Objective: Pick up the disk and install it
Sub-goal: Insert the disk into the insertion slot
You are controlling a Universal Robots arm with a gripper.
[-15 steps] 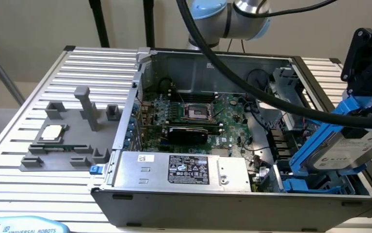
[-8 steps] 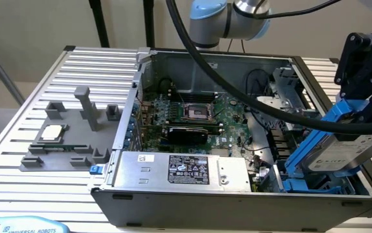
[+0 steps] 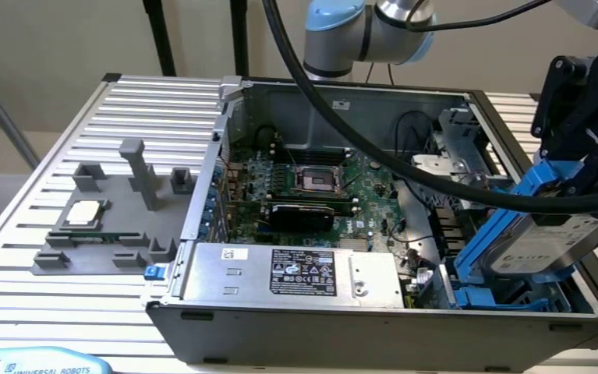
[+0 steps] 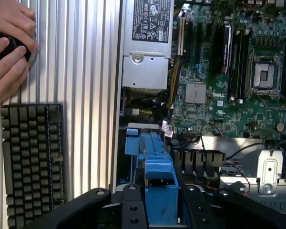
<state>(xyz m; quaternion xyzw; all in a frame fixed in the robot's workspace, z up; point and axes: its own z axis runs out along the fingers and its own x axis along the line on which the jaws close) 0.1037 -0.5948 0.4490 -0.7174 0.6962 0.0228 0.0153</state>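
Ribbed aluminium tabletop (image 3: pixel 143 101) carries the open computer case (image 3: pixel 277 331). At the exterior view's right I see my gripper (image 3: pixel 582 187) clamped on the disk (image 3: pixel 550 245), jaws narrow against its blue bracket (image 3: pixel 501 206). It hangs tilted over the blue drive bay (image 3: pixel 491 298) in the case's corner; whether its lower edge touches the bay, I can't tell. A person's hand (image 4: pixel 7 67) rests near a keyboard (image 4: pixel 33 152).

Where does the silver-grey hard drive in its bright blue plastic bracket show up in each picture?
Exterior view: hard drive at the exterior view's right, tilted, held by the black gripper.
Wrist view: its blue bracket inside the gripper.
Shared landmark: silver box with black label.
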